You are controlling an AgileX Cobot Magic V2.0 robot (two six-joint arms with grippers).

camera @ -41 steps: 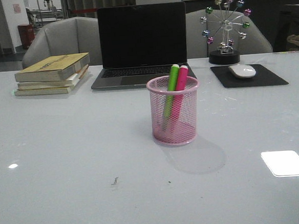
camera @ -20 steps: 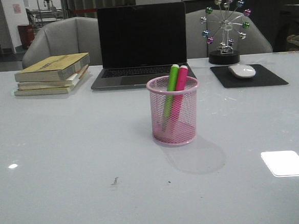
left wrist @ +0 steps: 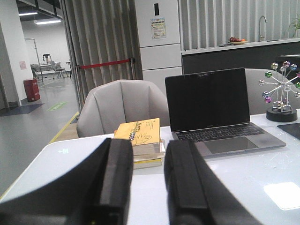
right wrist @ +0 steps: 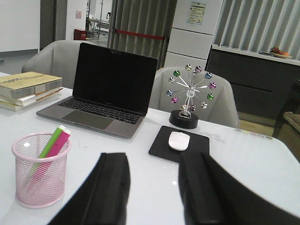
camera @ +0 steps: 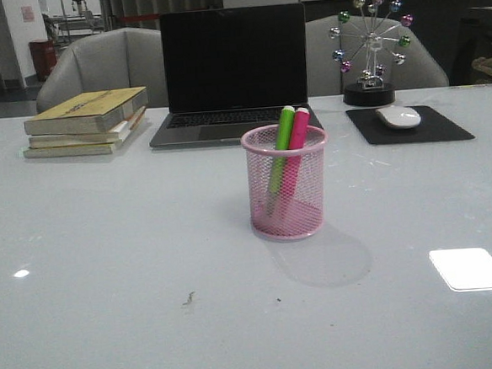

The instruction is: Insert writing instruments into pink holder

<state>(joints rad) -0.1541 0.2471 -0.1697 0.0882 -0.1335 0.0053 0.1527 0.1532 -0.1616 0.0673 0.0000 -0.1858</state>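
Observation:
The pink mesh holder (camera: 286, 182) stands upright in the middle of the table, also in the right wrist view (right wrist: 40, 169). Inside it lean the lime green marker (camera: 281, 152) and the bright pink marker (camera: 296, 151), tops above the rim; both markers show again, green (right wrist: 51, 142) and pink (right wrist: 61, 141). My right gripper (right wrist: 153, 161) is open and empty, pulled back to the right of the holder. My left gripper (left wrist: 148, 146) is open with nothing between its fingers, facing the books. Neither gripper appears in the front view.
An open laptop (camera: 234, 71) sits behind the holder, a stack of books (camera: 85, 121) at back left. A white mouse (camera: 399, 116) lies on a black pad (camera: 409, 125) at back right, beside a ball-wheel ornament (camera: 370, 49). Chairs stand beyond the table.

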